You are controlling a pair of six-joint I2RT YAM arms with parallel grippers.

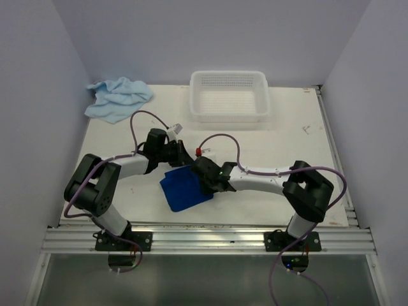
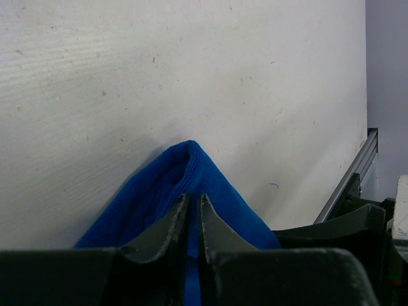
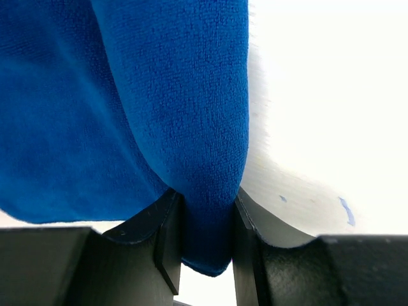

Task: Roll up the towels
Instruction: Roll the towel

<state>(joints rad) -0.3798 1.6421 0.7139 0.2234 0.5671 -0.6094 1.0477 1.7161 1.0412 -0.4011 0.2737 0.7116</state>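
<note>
The dark blue towel (image 1: pixel 183 190) lies on the white counter (image 1: pixel 287 146), close to its near edge and about midway along it, between the two arms. It sits askew to the edge, with both arms reaching in over its far side.

The right fingers (image 3: pixel 167 239) are clamped on a fold of this towel. In the right wrist view the terry cloth is squeezed into a narrow ridge between them, and its end pokes out behind the pads. The rest of the cloth spreads away to the left of that view, with bare counter on the right.

The left fingers (image 2: pixel 167 229) are almost together, with only a thin slit between them, and they sit over the towel's far right part. A folded corner of the cloth comes to a point just beyond the tips. Blue shows through the slit, but I cannot tell whether the cloth is pinched there or simply lies underneath.

The pale blue towel (image 1: pixel 118 99) is bunched in a loose heap at the counter's far left corner, well apart from both arms. A white perforated basket (image 1: pixel 229 116) stands against the far edge, near its middle.
</note>
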